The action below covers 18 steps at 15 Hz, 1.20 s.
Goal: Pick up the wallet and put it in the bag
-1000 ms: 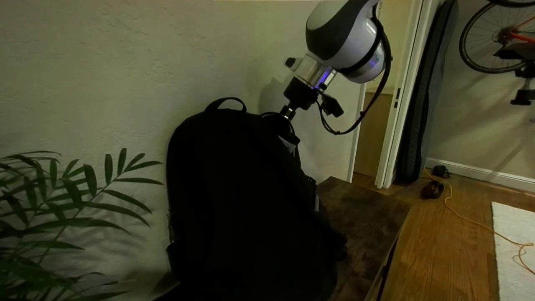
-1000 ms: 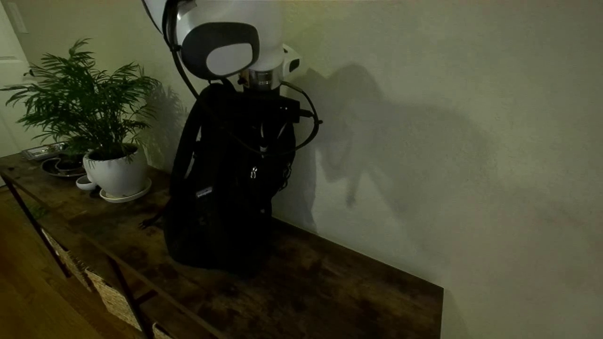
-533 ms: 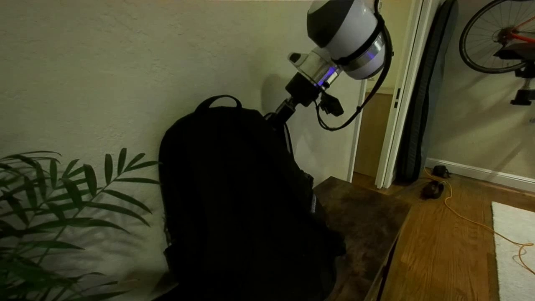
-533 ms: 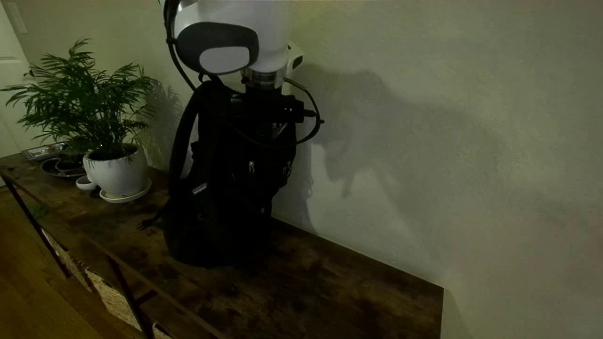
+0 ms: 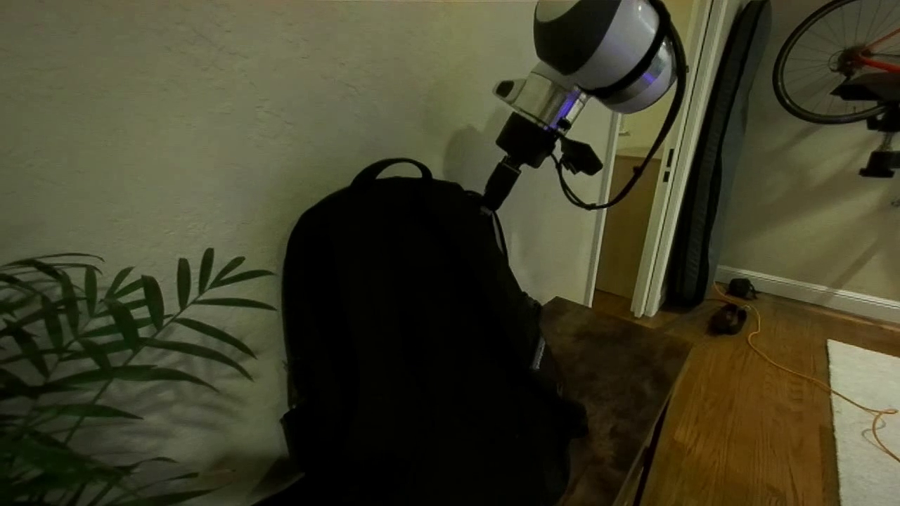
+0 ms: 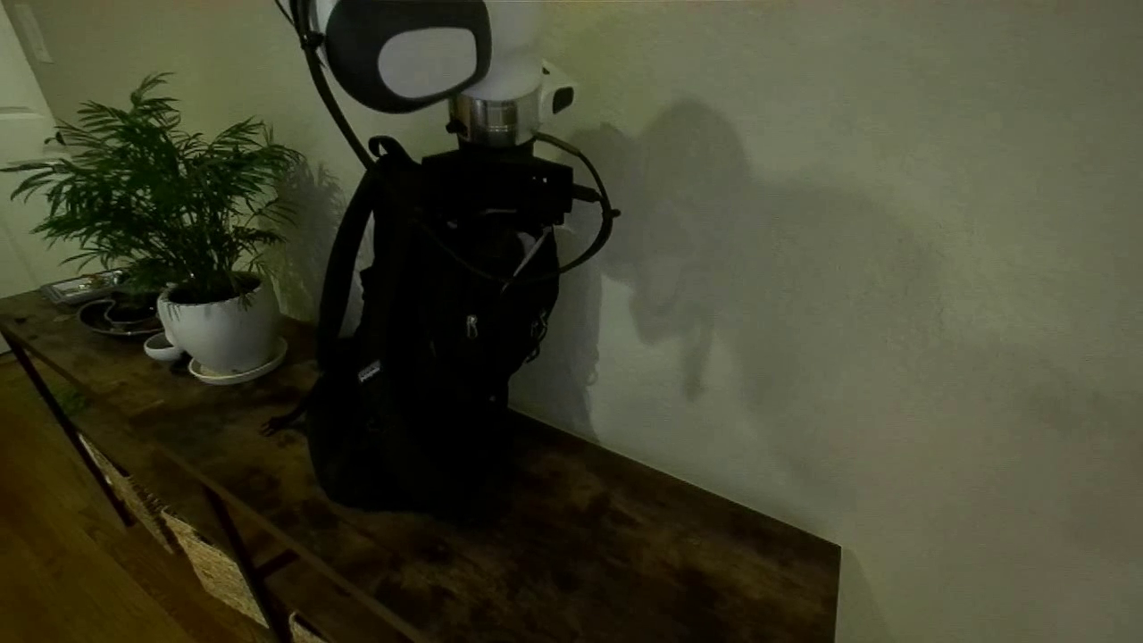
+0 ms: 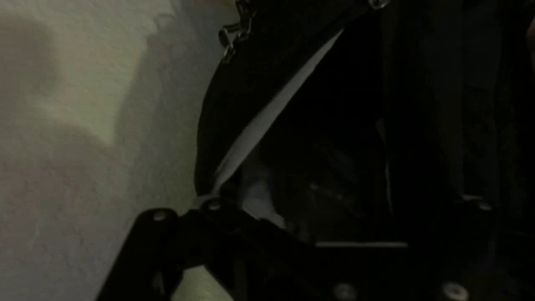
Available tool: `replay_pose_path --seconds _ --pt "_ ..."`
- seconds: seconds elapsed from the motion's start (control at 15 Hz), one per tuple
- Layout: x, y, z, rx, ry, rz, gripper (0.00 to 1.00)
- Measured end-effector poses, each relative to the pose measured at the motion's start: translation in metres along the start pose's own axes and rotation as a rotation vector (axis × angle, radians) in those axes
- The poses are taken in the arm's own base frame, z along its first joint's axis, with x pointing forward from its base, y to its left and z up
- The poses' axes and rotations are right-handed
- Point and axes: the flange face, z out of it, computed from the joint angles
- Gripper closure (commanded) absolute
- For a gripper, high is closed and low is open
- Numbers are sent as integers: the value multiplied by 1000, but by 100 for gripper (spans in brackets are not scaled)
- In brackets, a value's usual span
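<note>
Wallet: I cannot pick it out; it should be light, thin and slightly bendy, best pinched across an edge. Nearest in the wrist view, the black jaws appear spread wide, gripping nothing visible. Just beyond gapes a tall black fabric backpack [image 5: 415, 337] — the wallet perhaps inside — upright on a brown, wood-patterned surface [image 6: 643, 545].

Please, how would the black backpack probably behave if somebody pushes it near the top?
The black backpack may tip more readily than slide, as it stands tall and upright on the brown tabletop. Its top would likely bend softly, since the fabric opening gapes in the wrist view. Its inside is mostly dark, so I cannot judge the weight.
</note>
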Motion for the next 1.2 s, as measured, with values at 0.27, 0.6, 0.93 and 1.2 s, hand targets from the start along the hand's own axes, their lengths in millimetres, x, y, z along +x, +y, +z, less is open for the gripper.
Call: replay_pose_path --seconds 0.27,0.6,0.93,1.2 --pt "3 -19 -23 -12 -177 39 0" --pt "9 -42 -48 -14 -317 89 0" --pt "10 -47 -64 -60 -376 151 0" --pt "-9 -28 -66 -133 -421 238 0"
